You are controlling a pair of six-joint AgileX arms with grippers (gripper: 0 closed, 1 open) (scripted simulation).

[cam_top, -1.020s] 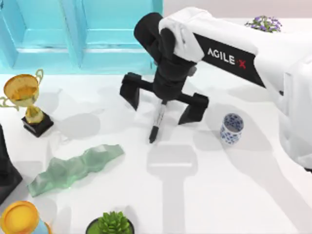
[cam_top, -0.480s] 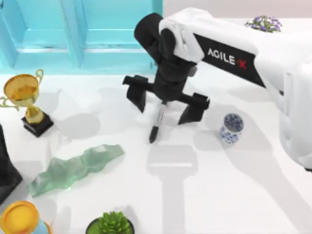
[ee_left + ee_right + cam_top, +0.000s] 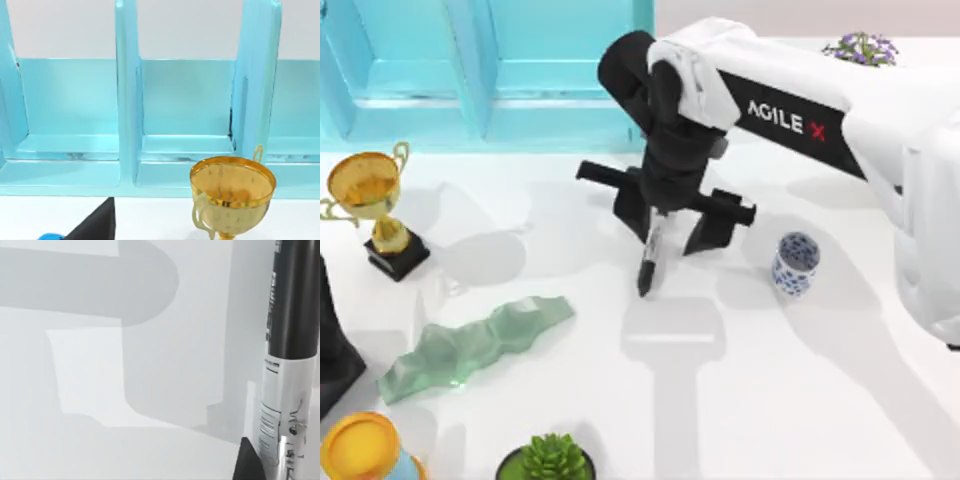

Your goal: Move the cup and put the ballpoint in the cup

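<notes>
the right arm reaches in over the white counter (image 3: 740, 400) with its claw (image 3: 665, 215) pointing down, just to the left of the cup (image 3: 794, 264). the claw's two black fingers (image 3: 708, 222) are still apart and closing, with the ballpoint (image 3: 649, 258) between them; the claw has not yet gripped the pen. the pen lies flat on the counter with its dark tip pointing towards the near edge, left of the cup and well apart from it. in the right wrist view the ballpoint (image 3: 287, 355) runs along one edge, black barrel over a pale label band, with a black finger tip (image 3: 248, 462) beside the band and the arm's shadow on the counter behind.

the cup stands upright on the counter, apart from the claw, with its mouth open upward.

far to the left of the cup stands a gold trophy (image 3: 370, 200) on a black base, and the left wrist view shows that trophy (image 3: 231, 192) in front of a turquoise shelf unit (image 3: 125, 115). a crumpled green bottle (image 3: 470, 342) lies on its side below the trophy, left of the cup. a small succulent pot (image 3: 550, 460) and a yellow round thing (image 3: 360, 450) sit at the near edge, left of the cup. purple flowers (image 3: 862, 46) stand behind the cup at the far edge. the left arm is a dark shape at the counter's left edge; whether its claw is open or closed cannot be told.
</notes>
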